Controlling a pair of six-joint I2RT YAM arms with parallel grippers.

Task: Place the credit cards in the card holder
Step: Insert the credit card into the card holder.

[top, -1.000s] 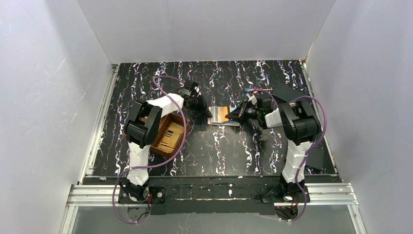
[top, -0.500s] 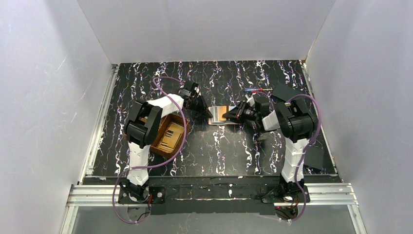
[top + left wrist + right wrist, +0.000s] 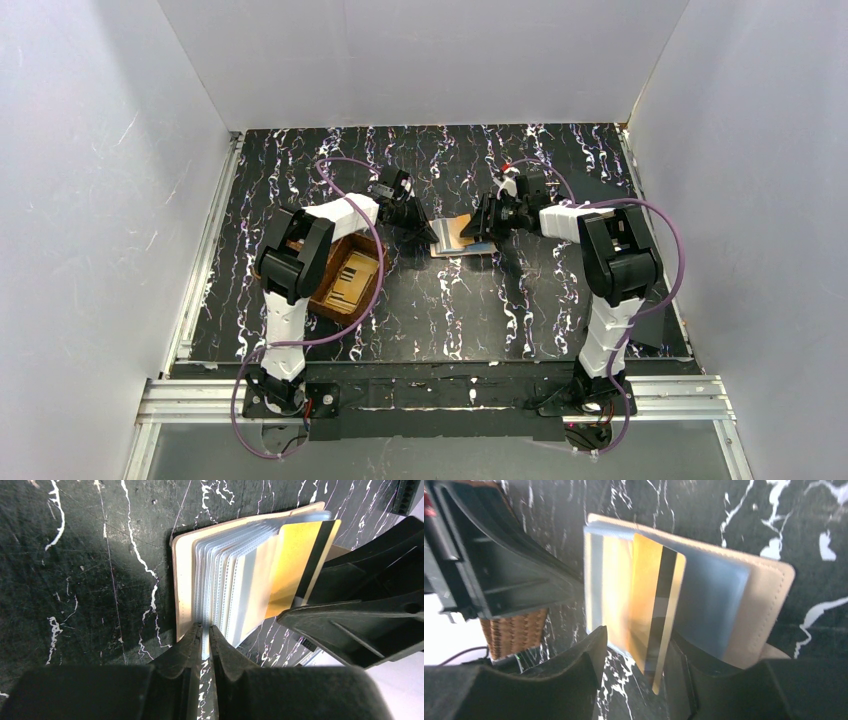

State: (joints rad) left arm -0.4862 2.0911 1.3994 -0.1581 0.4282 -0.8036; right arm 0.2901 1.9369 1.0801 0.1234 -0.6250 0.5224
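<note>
The beige card holder (image 3: 455, 235) lies open on the black marbled table between both grippers, its clear sleeves fanned up (image 3: 235, 580). My left gripper (image 3: 206, 629) is shut on one clear sleeve near the spine of the card holder (image 3: 184, 580). A gold credit card (image 3: 649, 595) with a black stripe stands partly inside a sleeve. My right gripper (image 3: 636, 640) is open around that card's near end; the card's edge rests by the right finger, with a gap on the left. More credit cards (image 3: 352, 276) lie in the woven tray.
The brown woven tray (image 3: 338, 300) sits under the left arm, left of the holder. Flat black plates lie at the far right (image 3: 590, 190) and near right (image 3: 650, 325). White walls close in three sides of the table.
My right gripper has opened, letting go of the gold card, and its arm has swung toward the far side. The left gripper has stayed shut on the sleeve.
</note>
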